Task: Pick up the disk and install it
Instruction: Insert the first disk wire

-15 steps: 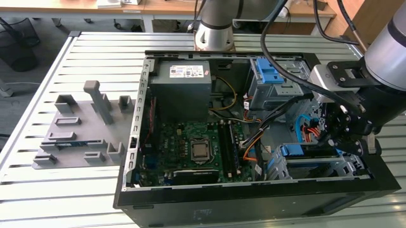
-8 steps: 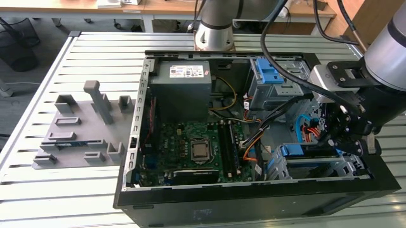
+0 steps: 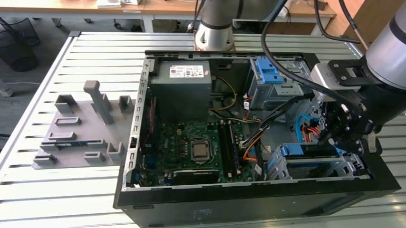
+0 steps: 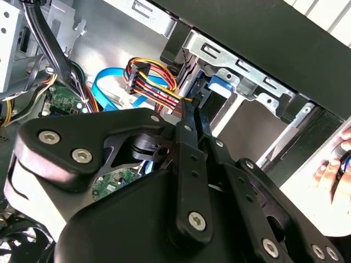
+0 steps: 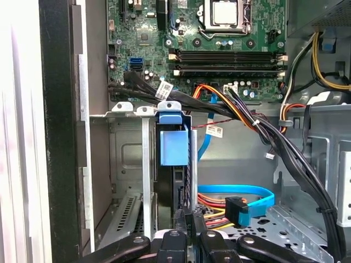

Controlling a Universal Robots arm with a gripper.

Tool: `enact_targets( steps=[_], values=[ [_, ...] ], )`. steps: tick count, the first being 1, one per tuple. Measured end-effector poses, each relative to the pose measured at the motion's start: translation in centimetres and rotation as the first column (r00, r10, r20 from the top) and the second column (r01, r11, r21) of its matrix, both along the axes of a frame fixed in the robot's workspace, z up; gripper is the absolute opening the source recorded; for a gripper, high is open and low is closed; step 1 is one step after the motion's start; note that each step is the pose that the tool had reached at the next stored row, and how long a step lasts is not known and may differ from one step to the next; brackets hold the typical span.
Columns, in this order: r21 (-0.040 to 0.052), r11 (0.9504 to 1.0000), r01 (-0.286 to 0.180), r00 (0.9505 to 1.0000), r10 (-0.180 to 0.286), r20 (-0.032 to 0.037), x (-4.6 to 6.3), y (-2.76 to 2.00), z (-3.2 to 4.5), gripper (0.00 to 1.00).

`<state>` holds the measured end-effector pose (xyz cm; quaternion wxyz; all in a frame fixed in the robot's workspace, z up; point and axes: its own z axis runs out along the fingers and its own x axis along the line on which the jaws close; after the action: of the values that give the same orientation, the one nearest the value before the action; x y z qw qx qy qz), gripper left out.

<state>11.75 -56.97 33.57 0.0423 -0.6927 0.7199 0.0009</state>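
With the disk [image 5: 173, 159] standing on edge in the drive cage [image 5: 126, 164] of the computer case [image 3: 254, 204], the gripper [image 5: 189, 222], pressed together at the disk's near edge, should push straight along the slot, clear of the cables [image 5: 241, 208].

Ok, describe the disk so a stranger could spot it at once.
Find the open computer case, then the metal cage in its corner beside the gripper. The disk stands on edge inside, with a blue frame, far from the other blue bracket by the grey box.
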Motion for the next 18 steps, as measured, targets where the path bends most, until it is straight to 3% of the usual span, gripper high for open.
enact_targets(
  steps=[18],
  values=[
    [0.0117,0.9999,0.000,1.0000,0.000,0.0000,0.00,-0.27,-0.12,0.16]
  ],
)
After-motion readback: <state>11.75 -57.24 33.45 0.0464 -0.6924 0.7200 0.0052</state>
